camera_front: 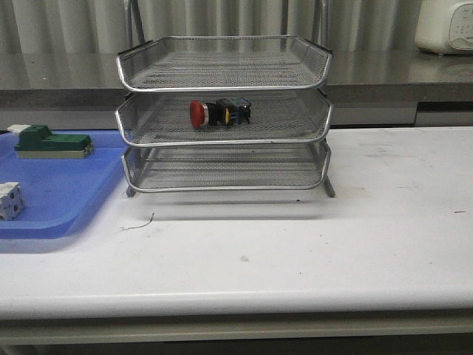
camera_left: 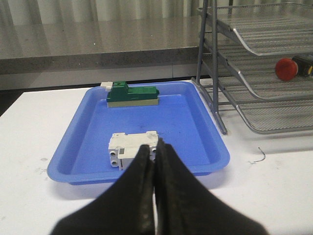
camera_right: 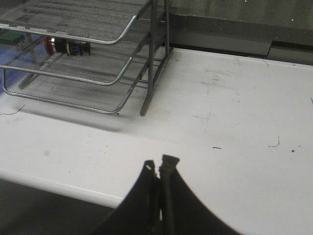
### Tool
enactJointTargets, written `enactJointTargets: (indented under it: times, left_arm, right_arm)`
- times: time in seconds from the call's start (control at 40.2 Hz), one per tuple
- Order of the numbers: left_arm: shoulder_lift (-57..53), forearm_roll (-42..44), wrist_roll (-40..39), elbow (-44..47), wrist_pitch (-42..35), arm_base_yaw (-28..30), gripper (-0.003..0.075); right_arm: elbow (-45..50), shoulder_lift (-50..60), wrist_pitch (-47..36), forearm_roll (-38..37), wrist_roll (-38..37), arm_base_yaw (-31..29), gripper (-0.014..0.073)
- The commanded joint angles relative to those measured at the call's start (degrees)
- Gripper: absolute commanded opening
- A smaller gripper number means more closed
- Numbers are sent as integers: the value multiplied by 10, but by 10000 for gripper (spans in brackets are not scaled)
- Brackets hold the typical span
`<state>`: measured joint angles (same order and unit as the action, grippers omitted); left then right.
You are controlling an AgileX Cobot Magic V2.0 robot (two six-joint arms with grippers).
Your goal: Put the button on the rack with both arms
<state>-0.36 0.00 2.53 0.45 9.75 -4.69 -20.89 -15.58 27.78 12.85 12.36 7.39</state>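
You see the button (camera_front: 219, 113) lying on its side in the rack's (camera_front: 224, 87) middle tray, upper centre of the front frame, well apart from your left gripper (camera_left: 155, 152) and right gripper (camera_right: 160, 169), both pressed together and empty.

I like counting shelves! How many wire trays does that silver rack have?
3, stacked in the rack: the top tray, bare; the middle tray, holding the button; the bottom tray, bare, near the table.
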Motion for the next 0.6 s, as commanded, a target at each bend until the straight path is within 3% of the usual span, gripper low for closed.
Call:
enactJointTargets:
  times: [0.0,0.348,0.573]
  left_arm:
    - [-12,-8,-6,5,-50,-4,-19]
    - [-12,-8,-6,5,-50,-4,-19]
    - [-12,-8,-6,5,-50,-4,-19]
  right_arm:
    - [-11,-4,-50,-3,0,-3,-61]
    - [127,95,-189,-17,-20,-62,-61]
    - [205,157,-197,-59,-89,-84,-61]
